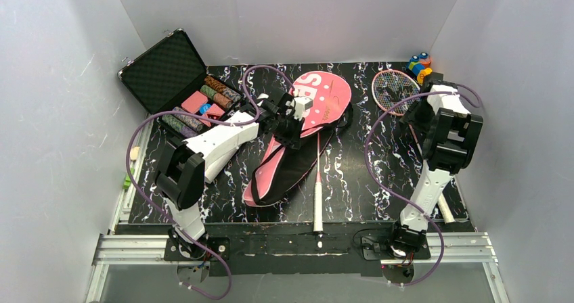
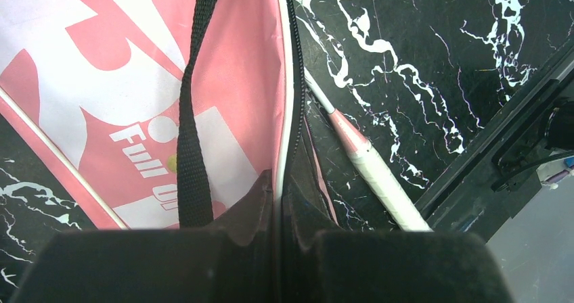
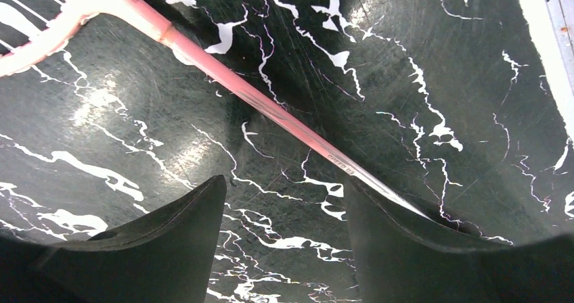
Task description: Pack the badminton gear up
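Note:
The pink "SPORT" cover lies mid-table, its black inside open toward the front. My left gripper is shut on the cover's piped edge beside the black strap. One racket sits in the cover, and its white handle sticks out toward the front; it also shows in the left wrist view. The second pink racket lies at the back right. My right gripper is open low over the mat. That racket's pink shaft crosses just beyond its fingertips and passes behind the right finger. No shuttlecocks are in view, but a white tube lies at the left, partly under my left arm.
An open black case of poker chips stands at the back left. A small multicoloured toy sits at the back right corner. White walls enclose three sides. A metal rail runs along the front edge.

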You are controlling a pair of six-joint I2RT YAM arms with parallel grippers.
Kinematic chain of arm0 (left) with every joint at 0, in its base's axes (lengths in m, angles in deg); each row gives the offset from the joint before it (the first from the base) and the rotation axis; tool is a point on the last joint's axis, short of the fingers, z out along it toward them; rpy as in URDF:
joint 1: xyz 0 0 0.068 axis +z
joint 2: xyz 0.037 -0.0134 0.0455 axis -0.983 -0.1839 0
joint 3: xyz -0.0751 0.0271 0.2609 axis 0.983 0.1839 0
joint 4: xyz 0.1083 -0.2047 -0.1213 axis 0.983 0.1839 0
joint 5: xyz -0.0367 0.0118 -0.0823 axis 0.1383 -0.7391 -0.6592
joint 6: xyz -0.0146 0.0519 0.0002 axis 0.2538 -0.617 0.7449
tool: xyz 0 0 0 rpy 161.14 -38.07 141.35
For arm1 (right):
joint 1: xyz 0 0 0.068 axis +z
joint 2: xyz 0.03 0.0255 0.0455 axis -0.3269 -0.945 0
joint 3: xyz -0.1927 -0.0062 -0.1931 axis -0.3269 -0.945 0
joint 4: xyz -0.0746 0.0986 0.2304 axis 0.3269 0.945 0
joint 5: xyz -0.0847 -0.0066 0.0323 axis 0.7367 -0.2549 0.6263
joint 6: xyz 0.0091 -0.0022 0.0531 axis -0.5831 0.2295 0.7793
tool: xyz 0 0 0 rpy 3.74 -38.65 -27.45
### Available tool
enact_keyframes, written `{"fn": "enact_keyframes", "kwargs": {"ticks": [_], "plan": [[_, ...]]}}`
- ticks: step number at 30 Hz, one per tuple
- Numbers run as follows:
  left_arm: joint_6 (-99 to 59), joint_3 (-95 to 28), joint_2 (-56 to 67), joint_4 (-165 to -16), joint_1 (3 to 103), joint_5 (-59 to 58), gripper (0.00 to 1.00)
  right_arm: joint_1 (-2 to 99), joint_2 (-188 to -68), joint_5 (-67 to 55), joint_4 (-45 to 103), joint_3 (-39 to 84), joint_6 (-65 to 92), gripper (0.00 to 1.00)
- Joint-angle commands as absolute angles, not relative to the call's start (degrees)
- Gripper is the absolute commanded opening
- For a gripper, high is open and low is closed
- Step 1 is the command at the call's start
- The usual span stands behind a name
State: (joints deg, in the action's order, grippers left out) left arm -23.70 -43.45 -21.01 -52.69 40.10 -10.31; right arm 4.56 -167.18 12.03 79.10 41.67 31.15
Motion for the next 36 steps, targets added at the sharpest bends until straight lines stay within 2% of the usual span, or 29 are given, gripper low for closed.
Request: {"fn": "enact_keyframes", "kwargs": {"ticks": [1, 10, 21, 23, 27, 31, 36], "plan": [[-23.34, -45.15, -16.03, -52.16, 40.98, -12.21, 0.0, 4.05, -168.63, 12.82, 80.2, 42.73, 30.19, 0.73], [-23.58, -44.77, -14.61, -52.12, 42.07, -12.0, 0.0, 4.61, -168.03, 8.91, 79.67, 40.95, 30.42, 0.73], [-24.21, -45.93, -13.28, -51.74, 42.68, -11.22, 0.0, 12.28, -164.34, 5.59, 80.15, 37.24, 31.22, 0.65], [-24.26, -45.92, -13.07, -51.65, 42.74, -11.02, 0.0, 13.08, -162.76, 8.55, 79.96, 37.51, 31.21, 0.65], [-24.27, -45.87, -12.37, -51.56, 42.69, -10.99, 0.0, 11.4, -160.79, 16.39, 79.48, 40.89, 29.99, 0.71], [-24.22, -45.42, -11.98, -52.16, 42.72, -10.95, 0.0, 6.77, -163.19, 13.15, 80.31, 44.8, 28.74, 0.73], [-24.44, -45.16, -11.76, -52.31, 42.9, -11.13, 0.0, 6.34, -166.24, 14.23, 78.78, 45.41, 26.52, 0.72]]}}
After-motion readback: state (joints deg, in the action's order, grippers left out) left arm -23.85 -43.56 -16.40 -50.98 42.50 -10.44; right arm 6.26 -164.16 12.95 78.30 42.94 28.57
